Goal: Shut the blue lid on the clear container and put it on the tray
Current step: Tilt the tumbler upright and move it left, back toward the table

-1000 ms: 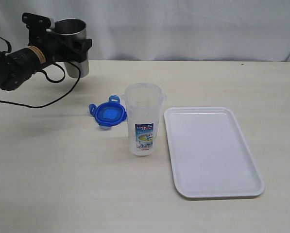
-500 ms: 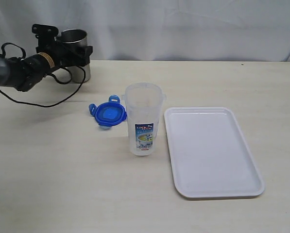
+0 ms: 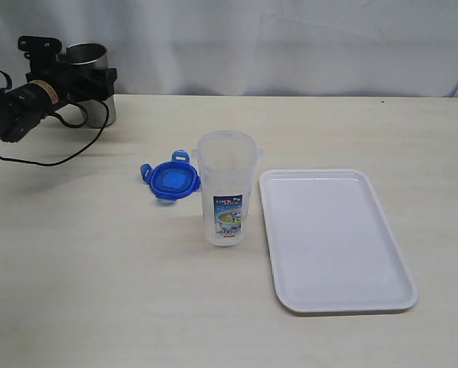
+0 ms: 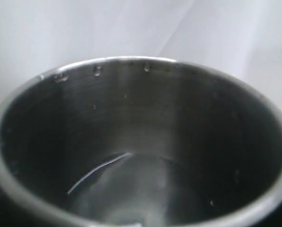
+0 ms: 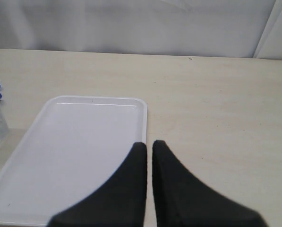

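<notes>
Blue lid (image 3: 169, 180) off — clear container (image 3: 226, 188) upright beside tray (image 3: 332, 238).

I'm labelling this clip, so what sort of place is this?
Probably a robot test bench rather than a kitchen: a pale tabletop against a white cloth backdrop, a cabled black robot arm holding a steel tumbler, and only a tray, clear container and blue lid laid out.

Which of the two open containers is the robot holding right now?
The grey steel tumbler, clasped by the left gripper. The clear container stands untouched beside the tray.
</notes>
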